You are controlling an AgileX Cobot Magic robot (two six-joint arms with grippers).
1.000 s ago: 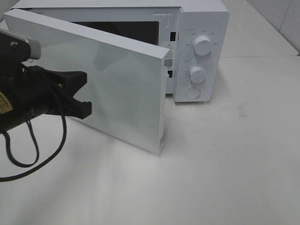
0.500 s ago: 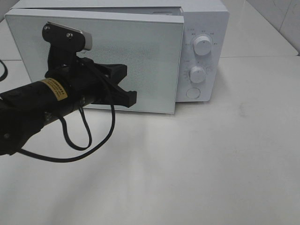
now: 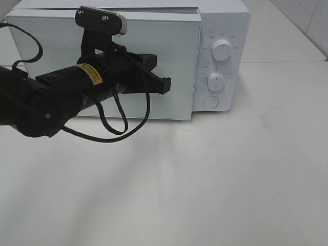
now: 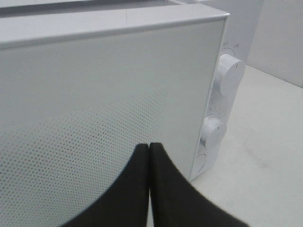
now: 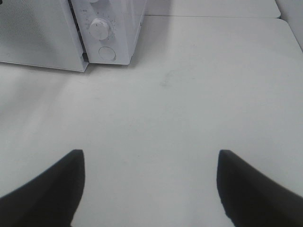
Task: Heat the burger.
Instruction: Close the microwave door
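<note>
The burger is out of view; nothing of it shows on the table or through the door. A white microwave (image 3: 225, 20) stands at the back, and its frosted door (image 3: 46, 46) lies nearly flat across the front with a thin dark gap along the top. My left gripper (image 3: 165, 84) is shut with nothing in it, its tips at the door's right half. The left wrist view has the same shut tips (image 4: 149, 146) right before the dotted door panel (image 4: 94, 94). My right gripper (image 5: 150, 153) is open over bare table, well away from the microwave (image 5: 118, 28).
Two round knobs (image 3: 221, 49) (image 3: 216, 81) and a round button (image 3: 210, 101) sit on the microwave's right panel. The left arm's black cable (image 3: 125, 125) loops down in front of the door. The white table (image 3: 215, 179) spreads out in front and to the right.
The door has swung from partly open to nearly flat against the microwave's front. My left arm moved right and toward the microwave along with it, gripper shut throughout.
</note>
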